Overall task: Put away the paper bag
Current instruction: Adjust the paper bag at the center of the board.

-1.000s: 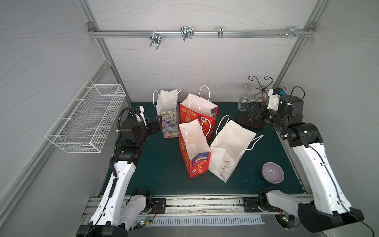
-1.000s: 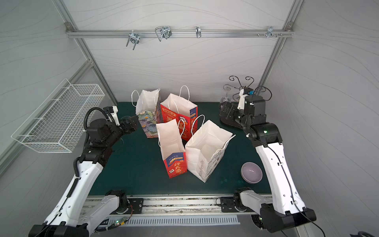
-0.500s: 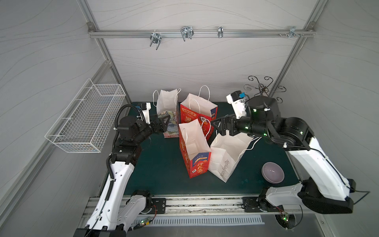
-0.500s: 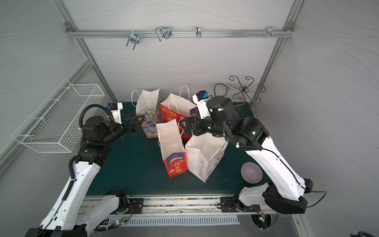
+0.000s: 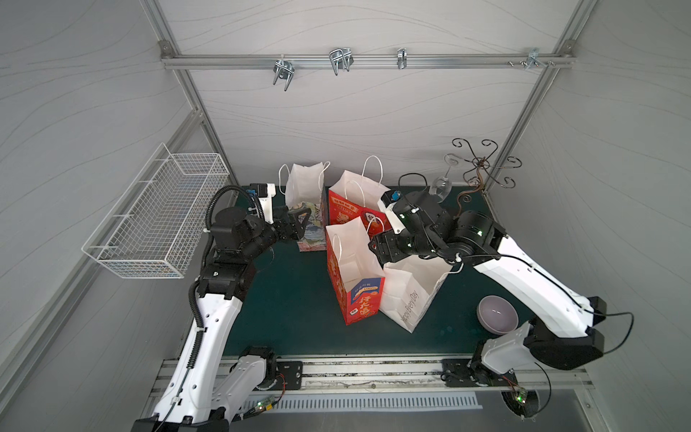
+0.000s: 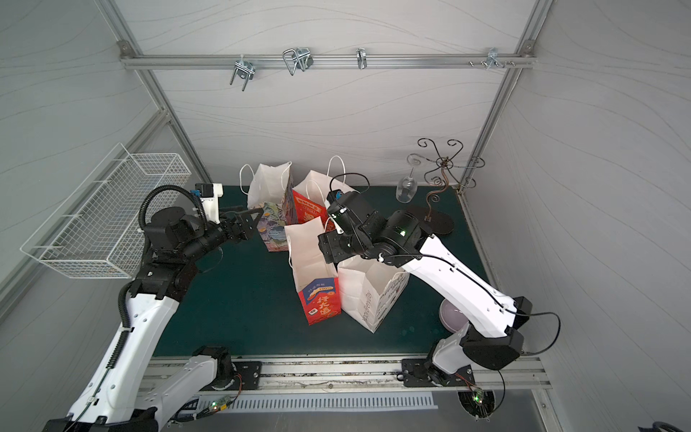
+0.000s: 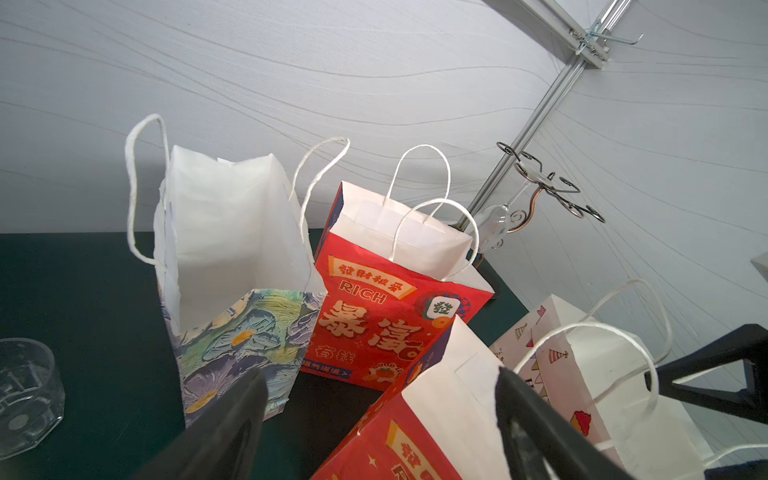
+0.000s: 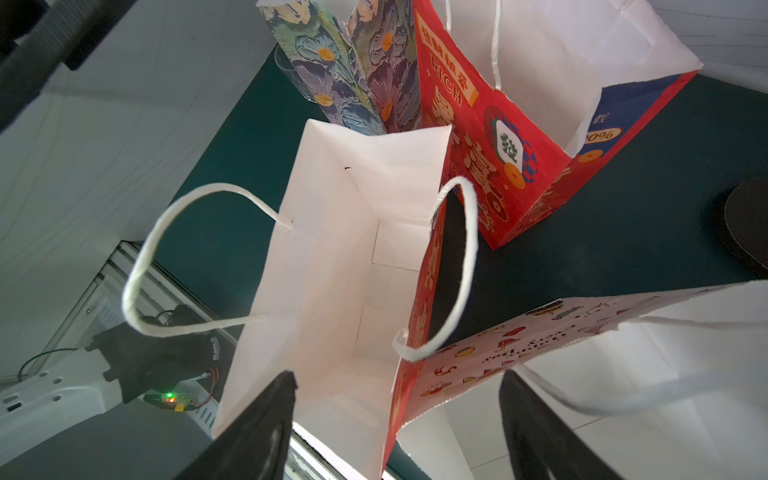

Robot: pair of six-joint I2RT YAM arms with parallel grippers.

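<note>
Several paper bags stand on the green mat in both top views. A floral bag (image 5: pixel 304 194) is at the back left and a red bag (image 5: pixel 351 202) stands beside it. In front are a second red bag (image 5: pixel 351 269) and a white printed bag (image 5: pixel 407 295) leaning against it. My right gripper (image 5: pixel 375 248) hangs open over the rims where the front red bag (image 8: pixel 340 257) and the white bag (image 8: pixel 623 332) meet. The red bag's handle (image 8: pixel 465 266) loops just ahead of its fingers. My left gripper (image 5: pixel 299 220) is open and empty beside the floral bag (image 7: pixel 232 266).
A white wire basket (image 5: pixel 157 220) hangs on the left wall. Metal hooks (image 5: pixel 338 61) sit on the rail above. A wire stand (image 5: pixel 482 168) with a hanging wine glass (image 5: pixel 441 187) fills the back right corner. A purple bowl (image 5: pixel 497 314) lies front right, and a glass tumbler (image 7: pixel 25 390) is near the left arm.
My right arm has swung from the stand at the back right over to the front bags, its jaws narrowing a little. My left gripper has edged toward the floral bag.
</note>
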